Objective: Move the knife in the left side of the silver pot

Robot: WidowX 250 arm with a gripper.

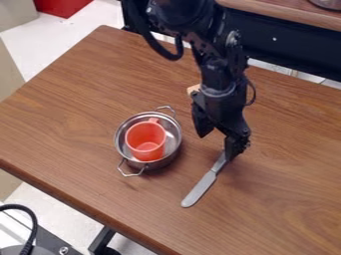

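Grey knife (200, 190) on the wooden table (80, 114), apart from the silver pot (173, 135), its handle end right at one fingertip of the black claw (216, 145), whose two fingers stand wide apart

A wooden table (73, 114) with brown, visible grain spans the view, one rounded corner at the upper left. Left of centre is an orange-red mug (144, 144), its open mouth showing and its handle toward the far side. Farther back, a small tan piece (193, 89) lies on the tabletop, partly hidden. Beyond the far edge stands a dark-fronted counter (293, 42) with a wooden top (279, 10); a round metal item (327, 4) is cut off at its corner. A red object (63, 6) rests on the pale floor (73, 31) at upper left. At lower left, a black cable (31, 221) curves beside a dark metal part (50, 241).
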